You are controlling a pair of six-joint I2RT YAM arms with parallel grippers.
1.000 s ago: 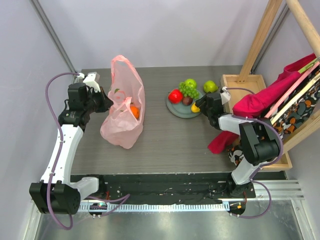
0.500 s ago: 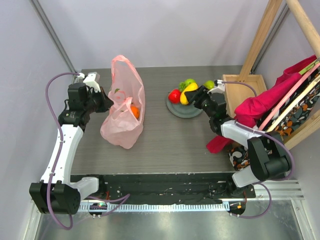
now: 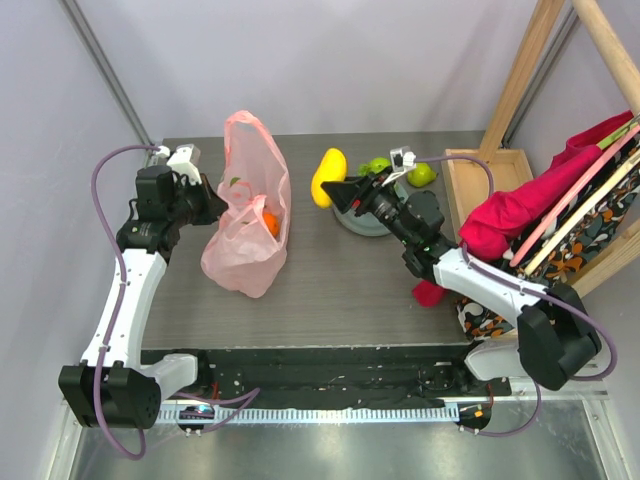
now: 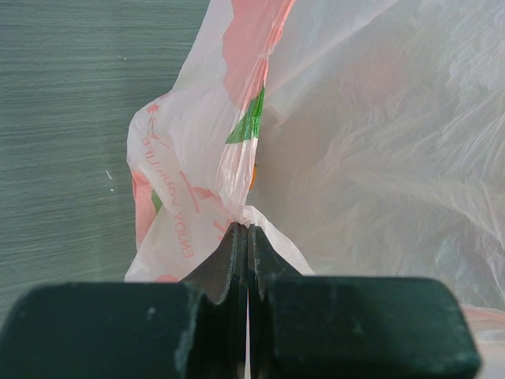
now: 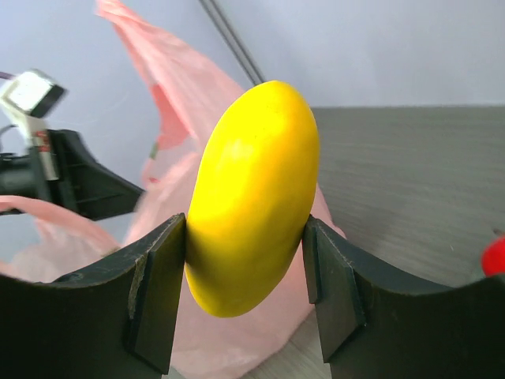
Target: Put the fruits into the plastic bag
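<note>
The pink plastic bag stands at the left of the table with an orange showing through its wall. My left gripper is shut on the bag's left rim; in the left wrist view the film bunches at the closed fingertips. My right gripper is shut on a yellow mango, held in the air between the plate and the bag. The right wrist view has the mango between both pads, the bag behind it. Green fruits sit on and by the grey plate, partly hidden by my arm.
A wooden box stands at the back right beside a slanted wooden frame. A red cloth and patterned fabric hang over the right edge. A red shape shows at the right wrist view's edge.
My right gripper has lifted the yellow mango off the plate and carried it left toward the bag. The left arm and the bag have not moved.
</note>
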